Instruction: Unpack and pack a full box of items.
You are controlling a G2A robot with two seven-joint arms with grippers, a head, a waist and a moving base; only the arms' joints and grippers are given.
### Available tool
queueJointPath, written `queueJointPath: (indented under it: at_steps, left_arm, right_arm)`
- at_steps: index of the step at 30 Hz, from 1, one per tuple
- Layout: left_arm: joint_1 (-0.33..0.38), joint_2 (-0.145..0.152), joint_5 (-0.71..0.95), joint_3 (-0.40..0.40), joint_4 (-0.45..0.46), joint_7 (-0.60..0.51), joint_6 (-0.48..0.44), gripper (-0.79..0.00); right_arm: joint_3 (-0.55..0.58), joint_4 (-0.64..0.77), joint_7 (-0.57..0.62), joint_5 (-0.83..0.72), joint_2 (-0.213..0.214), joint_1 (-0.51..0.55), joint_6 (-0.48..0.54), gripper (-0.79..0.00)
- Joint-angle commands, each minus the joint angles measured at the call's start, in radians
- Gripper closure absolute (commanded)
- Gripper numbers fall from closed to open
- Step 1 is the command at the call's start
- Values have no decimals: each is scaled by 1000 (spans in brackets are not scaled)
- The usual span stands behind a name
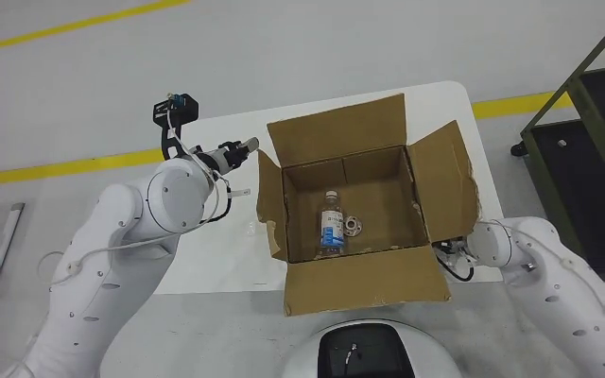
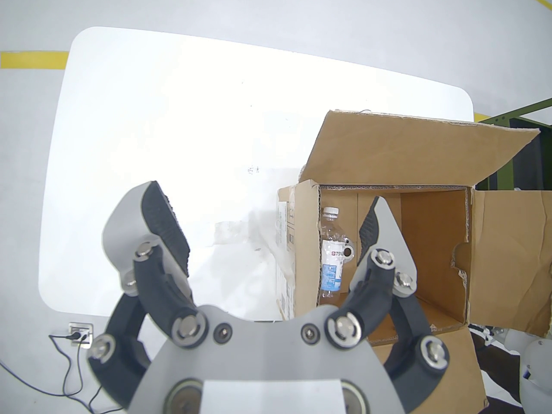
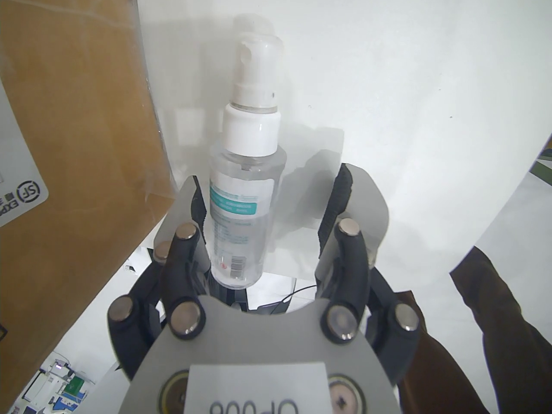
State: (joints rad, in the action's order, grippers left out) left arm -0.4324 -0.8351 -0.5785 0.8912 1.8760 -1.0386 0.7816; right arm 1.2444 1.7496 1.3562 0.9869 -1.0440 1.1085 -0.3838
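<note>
While left jaws gape near table [image 2: 172, 131] edge | right jaws wide around spray bottle [image 3: 243, 200], beside box [image 3: 77, 131] wall.

Overhead and left wrist views share box [image 1: 340, 132].

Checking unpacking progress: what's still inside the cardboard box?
A plastic water bottle lies on the floor of the box, with a small metal fitting beside it. The box's near side hides the floor strip just behind it.

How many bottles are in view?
2. A water bottle lies inside the box; a spray bottle sits within the open right gripper beside the box. Its flaps may hide others.
</note>
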Motion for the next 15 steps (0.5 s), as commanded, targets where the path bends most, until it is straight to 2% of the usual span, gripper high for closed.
queueJointPath:
  at_steps: [1, 4, 8, 15]
  left_arm:
    - [0, 0, 0, 0, 0, 0, 0, -785]
    - [0, 0, 0, 0, 0, 0, 0, -785]
    - [0, 0, 0, 0, 0, 0, 0, -785]
    - [0, 0, 0, 0, 0, 0, 0, -785]
  right_arm:
    - [-1, -2, 0, 1, -1, 0, -2, -308]
    - [-3, -2, 0, 1, -3, 0, -4, -228]
    - [-3, 4, 1, 2, -4, 1, -7, 0]
    - [62, 43, 5, 3, 0, 15, -49, 0]
